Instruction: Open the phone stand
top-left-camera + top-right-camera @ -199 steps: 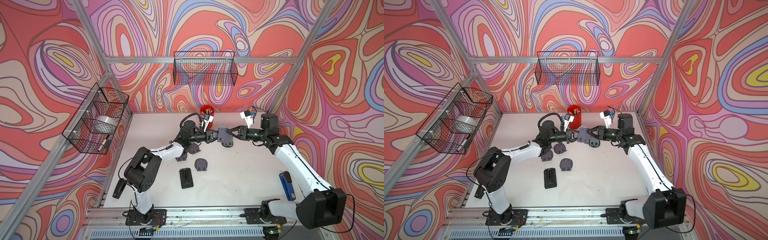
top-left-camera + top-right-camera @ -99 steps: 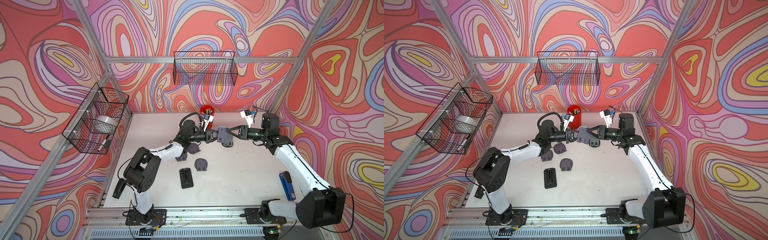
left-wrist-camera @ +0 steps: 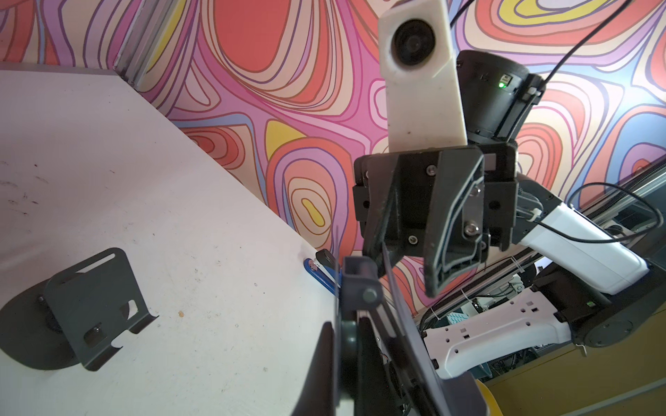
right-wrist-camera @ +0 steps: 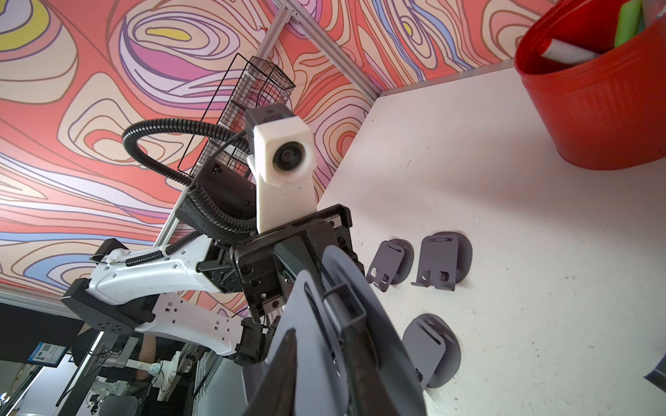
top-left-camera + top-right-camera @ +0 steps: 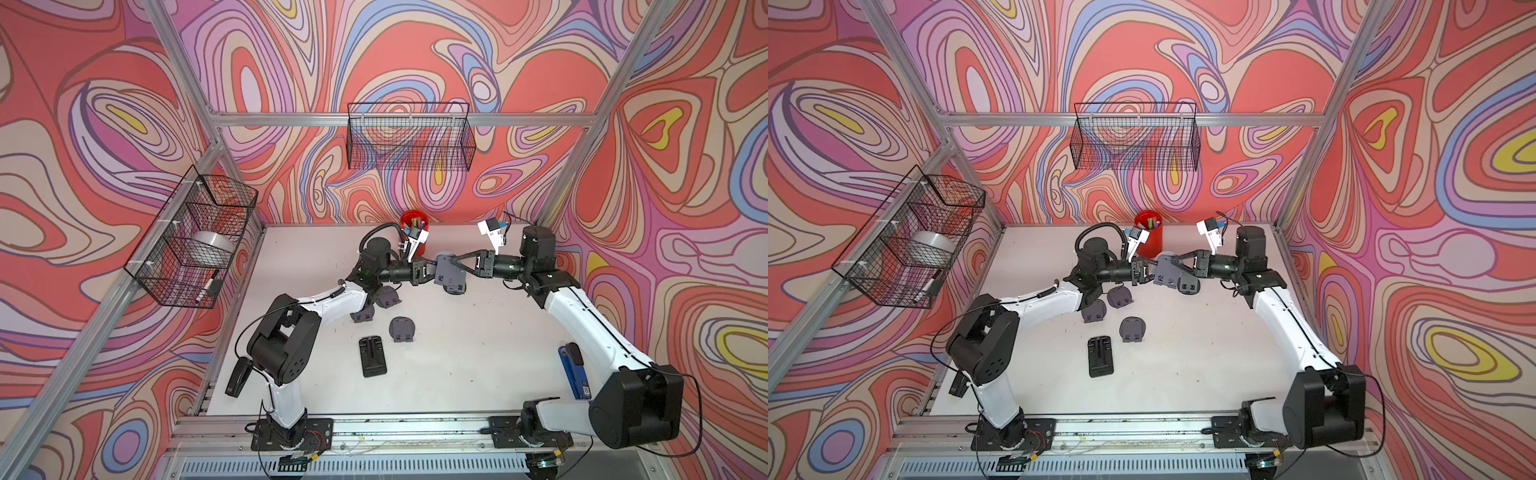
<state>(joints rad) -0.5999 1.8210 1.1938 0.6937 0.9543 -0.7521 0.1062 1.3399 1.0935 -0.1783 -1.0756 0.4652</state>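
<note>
A grey phone stand hangs above the back of the table, between my two grippers. My left gripper is shut on the edge of its round base, which runs between the fingers in the left wrist view. My right gripper comes from the opposite side. It is closing on the stand's flat plate, with one dark finger on each face. The plate stands slightly away from the base at the hinge block.
Several more grey stands lie on the white table, one of them partly hidden behind the held one. A black flat holder lies nearer the front. A red cup stands behind the grippers, and a blue tool lies at the right.
My right gripper's fingers have closed in on the stand's plate. The left gripper has kept its hold, and both arms have barely moved.
</note>
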